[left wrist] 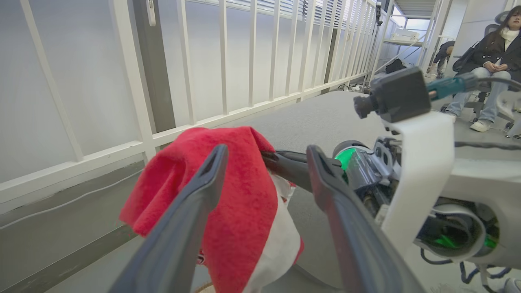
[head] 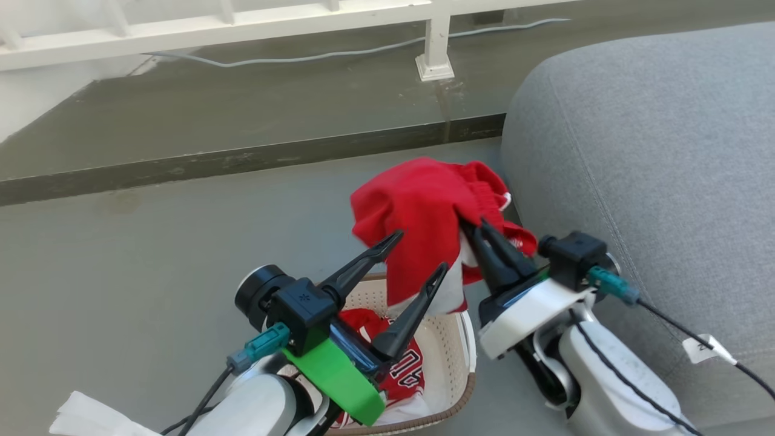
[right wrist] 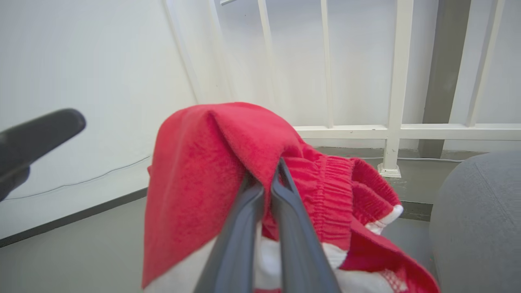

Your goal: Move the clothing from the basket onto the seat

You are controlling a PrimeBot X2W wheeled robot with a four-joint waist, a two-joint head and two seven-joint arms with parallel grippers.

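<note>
Left gripper (head: 422,249): closest thing to the head camera. Jaws spread wide and pinching nothing, with the hanging cloth just beside them.
Right gripper (head: 476,225): clamped tight on the red shorts (head: 424,200), holding them up by a fold near the waistband.
Shorts location: up in the air above the basket (head: 451,348), just beside the rounded edge of the seat (head: 654,151). Not on it yet.
Jersey (head: 399,363): down in the basket, lettering up, so I'd call the job under halfway.
Step in hand: looks like carrying the shorts across to the seat.
How I'd do it: lift enough that the white hem clears the cushion edge, swing right, and let go well in from the edge so they don't slide off. Keep the open left gripper out of the cloth so nothing snags.
Head view bonus: basket, jersey, and how near the seat is.
Right wrist view bonus: close look at the pinch, fingers (right wrist: 244,228) closed on the bunched elastic.
Left wrist view bonus: the seat top stretching away, plus a person (left wrist: 492,61) sitting on a chair beyond it.
</note>
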